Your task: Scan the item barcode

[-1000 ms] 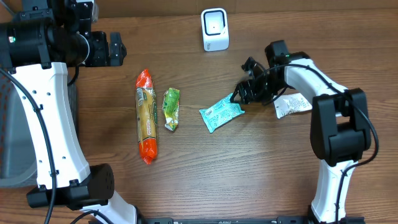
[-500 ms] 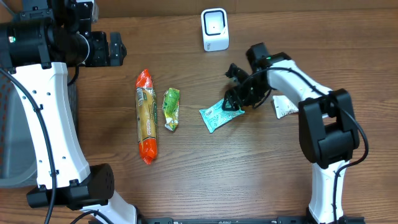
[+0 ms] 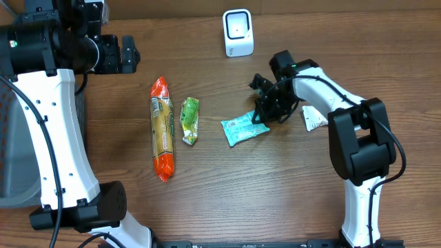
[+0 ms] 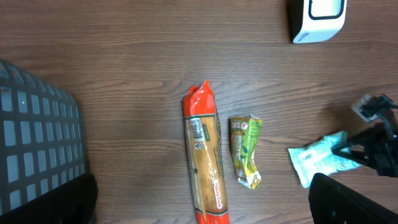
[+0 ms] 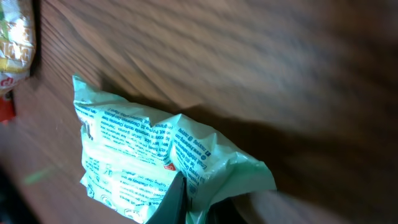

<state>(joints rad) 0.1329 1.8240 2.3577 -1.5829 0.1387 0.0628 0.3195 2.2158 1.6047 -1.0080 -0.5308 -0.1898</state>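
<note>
A mint-green packet [image 3: 241, 129] with blue print lies flat on the wooden table right of centre. My right gripper [image 3: 264, 114] is at its right end and is shut on that edge. In the right wrist view the crumpled packet [image 5: 137, 149] fills the lower left, pinched between the dark fingers [image 5: 173, 200] of the right gripper [image 5: 199, 208]. The white barcode scanner [image 3: 238, 32] stands at the back of the table, apart from the packet. My left gripper [image 4: 202, 208] hangs open high over the left side, holding nothing.
A long orange packet [image 3: 162, 129] and a small green packet [image 3: 189, 120] lie side by side left of centre. A white packet [image 3: 315, 117] lies under the right arm. A grey wire basket [image 4: 37, 143] stands at the far left edge.
My right gripper slid left to the mint-green packet's right end and closed on its edge. The packet shifted slightly. The left arm has stayed still.
</note>
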